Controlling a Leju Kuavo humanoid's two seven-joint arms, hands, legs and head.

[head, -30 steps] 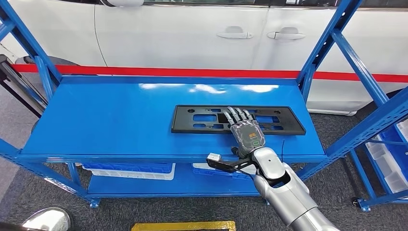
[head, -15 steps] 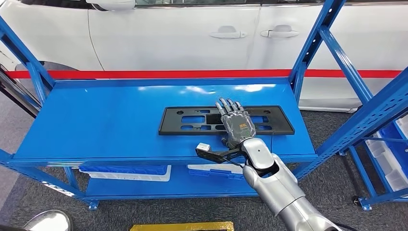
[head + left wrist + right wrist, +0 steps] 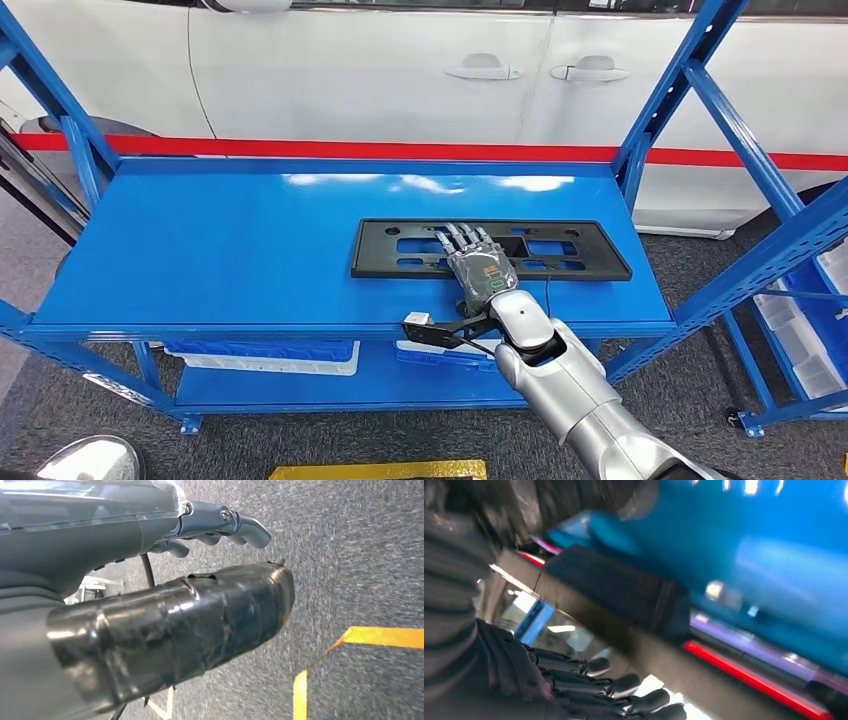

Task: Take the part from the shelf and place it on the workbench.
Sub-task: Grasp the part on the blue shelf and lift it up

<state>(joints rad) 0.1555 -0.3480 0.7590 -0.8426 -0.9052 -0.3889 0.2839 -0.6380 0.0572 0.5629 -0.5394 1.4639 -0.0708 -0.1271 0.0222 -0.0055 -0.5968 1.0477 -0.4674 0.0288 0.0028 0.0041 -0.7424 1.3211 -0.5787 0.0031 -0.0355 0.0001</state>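
Observation:
The part is a long black plastic plate [image 3: 580,262] with cut-outs, lying flat on the blue shelf [image 3: 230,250] right of its middle. My right hand [image 3: 478,268] lies on top of the plate near its middle, fingers straight and pointing away from me; its thumb is hidden. The right wrist view is blurred: dark fingers [image 3: 624,685] lie beside the plate's dark edge [image 3: 619,590]. My left hand [image 3: 200,555] hangs over grey carpet, fingers loosely curved, holding nothing.
A white car [image 3: 400,70] behind a red barrier belt stands close behind the shelf. Blue uprights [image 3: 680,90] frame the shelf on both sides. Bins [image 3: 260,352] sit on the lower level, more bins [image 3: 810,340] at the right. A yellow floor line [image 3: 370,635] crosses the carpet.
My right hand has slid left along the plate, from right of its middle to about its middle. The camera has shifted a little; the plate has not moved on the shelf.

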